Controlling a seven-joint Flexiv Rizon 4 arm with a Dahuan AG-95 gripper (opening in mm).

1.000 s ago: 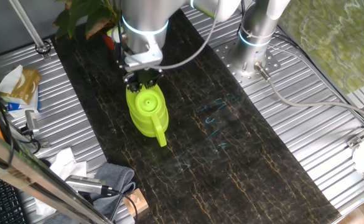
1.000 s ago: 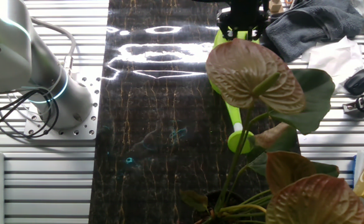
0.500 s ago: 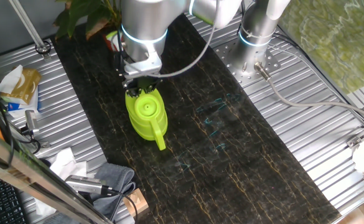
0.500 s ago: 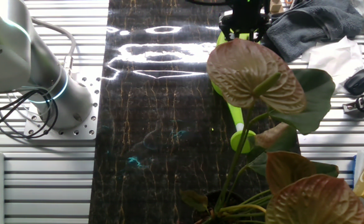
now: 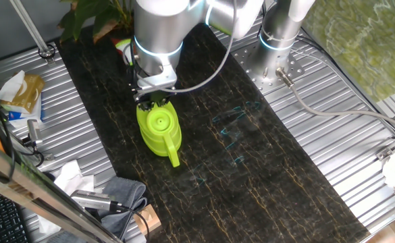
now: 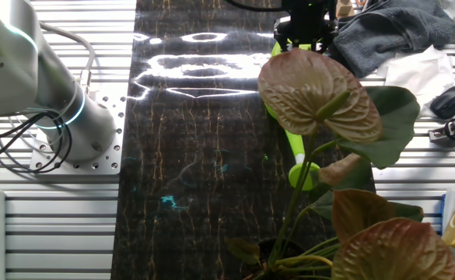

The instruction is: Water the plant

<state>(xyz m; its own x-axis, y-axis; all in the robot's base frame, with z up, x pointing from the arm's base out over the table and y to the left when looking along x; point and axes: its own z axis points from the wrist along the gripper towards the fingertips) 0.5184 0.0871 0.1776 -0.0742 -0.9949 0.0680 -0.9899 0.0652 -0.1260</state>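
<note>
The black two-finger gripper (image 5: 152,101) sits at the handle end of the lime-green plastic watering can (image 5: 159,128) — it holds the can. The broad-leaved plant in its orange-red pot (image 5: 96,17) lies beyond the gripper, in the spout's direction.

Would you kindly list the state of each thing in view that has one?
Watering can: held in the air above the mat, spout pointing toward the plant.
Gripper: at the can's handle end; holding the can.
Plant: upright in its pot, untouched.
Cloth: crumpled beside the mat.

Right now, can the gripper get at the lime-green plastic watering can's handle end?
Yes: the gripper is right at the rear of the lime-green plastic watering can, nothing between; the fingers already hold the can.
</note>
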